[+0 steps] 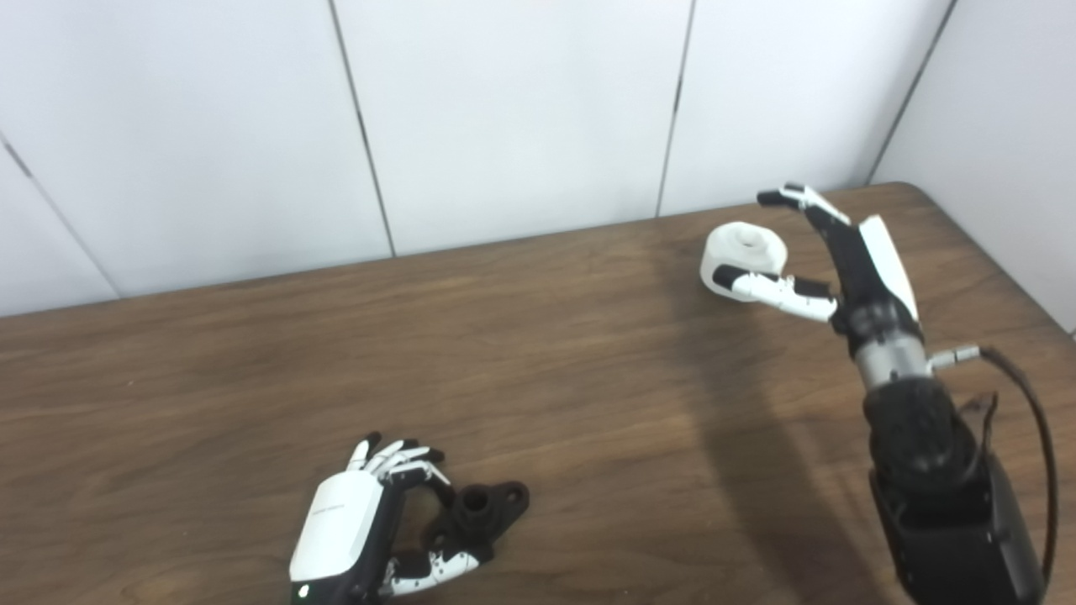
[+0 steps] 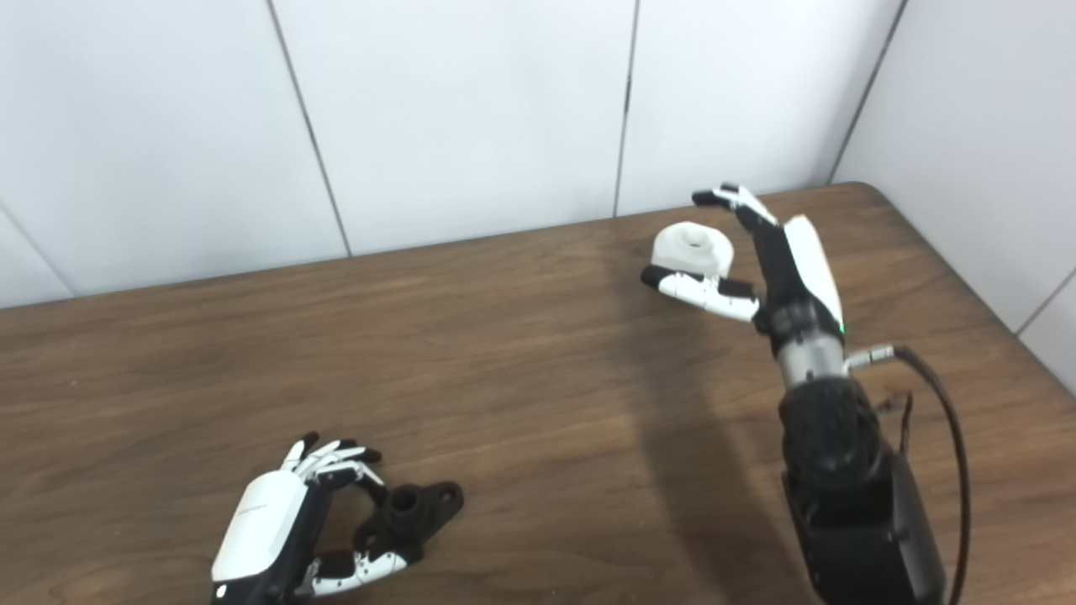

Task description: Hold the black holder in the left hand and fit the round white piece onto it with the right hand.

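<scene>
The black holder (image 1: 486, 507) lies on the wooden table (image 1: 588, 403) near its front edge, its round socket facing up. My left hand (image 1: 361, 521) rests beside it, fingers and thumb curled around the holder's near end and touching it. The round white piece (image 1: 744, 252) sits on the table at the far right. My right hand (image 1: 828, 260) is open around the piece. Its fingers (image 1: 799, 200) arch above and behind the piece without touching it. Its thumb (image 1: 761, 286) lies across the front of the piece.
White wall panels (image 1: 521, 118) stand right behind the table's far edge and along its right side. A black cable (image 1: 1030, 420) loops off the right forearm. Bare tabletop lies between the two hands.
</scene>
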`<state>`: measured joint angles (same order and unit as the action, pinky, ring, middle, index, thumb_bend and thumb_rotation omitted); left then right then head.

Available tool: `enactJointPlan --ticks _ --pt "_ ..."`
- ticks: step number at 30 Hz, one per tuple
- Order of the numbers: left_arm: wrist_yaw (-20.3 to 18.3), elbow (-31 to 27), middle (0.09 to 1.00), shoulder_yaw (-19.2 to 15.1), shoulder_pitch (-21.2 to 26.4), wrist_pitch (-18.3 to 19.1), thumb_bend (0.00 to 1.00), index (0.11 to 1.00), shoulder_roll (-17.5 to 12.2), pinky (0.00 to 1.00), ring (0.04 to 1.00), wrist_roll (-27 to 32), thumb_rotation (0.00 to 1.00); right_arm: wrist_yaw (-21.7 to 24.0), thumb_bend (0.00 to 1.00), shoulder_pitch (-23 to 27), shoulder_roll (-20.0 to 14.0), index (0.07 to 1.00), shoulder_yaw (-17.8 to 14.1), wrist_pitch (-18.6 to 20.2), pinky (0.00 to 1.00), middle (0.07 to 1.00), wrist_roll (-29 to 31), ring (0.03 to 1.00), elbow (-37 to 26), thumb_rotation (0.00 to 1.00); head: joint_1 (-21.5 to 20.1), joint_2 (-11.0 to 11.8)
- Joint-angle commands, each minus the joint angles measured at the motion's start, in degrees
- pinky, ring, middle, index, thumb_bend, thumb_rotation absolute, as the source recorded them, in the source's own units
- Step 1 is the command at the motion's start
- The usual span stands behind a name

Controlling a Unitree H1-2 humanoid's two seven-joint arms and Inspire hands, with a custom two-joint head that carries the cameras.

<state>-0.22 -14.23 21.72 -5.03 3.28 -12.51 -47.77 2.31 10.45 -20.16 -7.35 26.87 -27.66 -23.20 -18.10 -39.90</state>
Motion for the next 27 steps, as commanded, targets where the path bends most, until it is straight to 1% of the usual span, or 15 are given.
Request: enactJointPlan --ticks 1,3,4,6,9,17,21,23,27 --pt "-1.1 0.0 0.762 -0.3 -0.3 -0.4 0.52 0.485 -1.0 0.97 0.847 -0.3 0.04 1.0 0.84 3.5 -2.7 0.783 -0.5 0.0 0.93 0.947 -2.6 0.953 0.9 0.42 -0.4 0.0" --pt "-1.4 -0.1 0.76 -0.5 -0.3 -0.4 0.52 0.485 -1.1 0.96 0.843 -0.5 0.04 1.9 0.87 5.3 -3.9 0.782 -0.6 0.0 0.93 0.964 -3.7 0.975 2.9 0.41 -0.7 0.0" --pt "-1.5 -0.2 0.758 -0.6 -0.3 -0.5 0.52 0.485 -1.1 0.95 0.841 -0.5 0.04 2.1 0.89 6.1 -4.6 0.779 -0.4 0.0 0.96 0.976 -4.1 0.99 3.8 0.4 -0.8 0.1" --pt "-1.7 -0.2 0.756 -0.8 -0.4 -0.6 0.52 0.485 -1.1 0.95 0.839 -0.5 0.04 2.5 0.91 7.8 -6.0 0.769 0.3 -0.1 0.99 0.989 -5.0 0.998 6.1 0.37 -1.0 0.2" --pt "-2.1 -0.4 0.754 -1.0 -0.3 -0.7 0.52 0.485 -1.1 0.95 0.837 -0.8 0.04 3.5 0.95 9.9 -7.6 0.764 1.1 -0.1 1.0 1.0 -5.6 1.0 9.6 0.33 -1.5 0.3" --pt "-2.2 -0.3 0.751 -1.6 -0.6 -1.0 0.52 0.485 -0.9 0.95 0.832 -0.7 0.04 11.9 1.0 14.5 -10.4 0.805 2.1 0.0 1.0 1.0 -13.7 1.0 17.8 0.34 -1.6 0.4" --pt "-2.4 -0.4 0.75 -1.8 -0.8 -1.2 0.52 0.485 -0.9 0.94 0.831 -0.8 0.04 16.0 1.0 16.5 -12.1 0.818 3.3 0.0 1.0 1.0 -17.2 1.0 21.6 0.35 -1.7 0.4" --pt "-2.6 -0.6 0.75 -1.9 -0.9 -1.0 0.52 0.485 -0.8 0.95 0.833 -0.9 0.04 18.5 1.0 17.3 -12.2 0.835 3.4 0.0 1.0 1.0 -19.7 1.0 22.9 0.37 -1.7 0.4" --pt "-2.7 -0.5 0.749 -1.9 -0.8 -1.2 0.52 0.485 -0.7 0.95 0.833 -0.9 0.04 22.5 1.0 18.8 -12.0 0.843 3.3 0.0 1.0 1.0 -23.7 1.0 25.1 0.37 -1.7 0.4"
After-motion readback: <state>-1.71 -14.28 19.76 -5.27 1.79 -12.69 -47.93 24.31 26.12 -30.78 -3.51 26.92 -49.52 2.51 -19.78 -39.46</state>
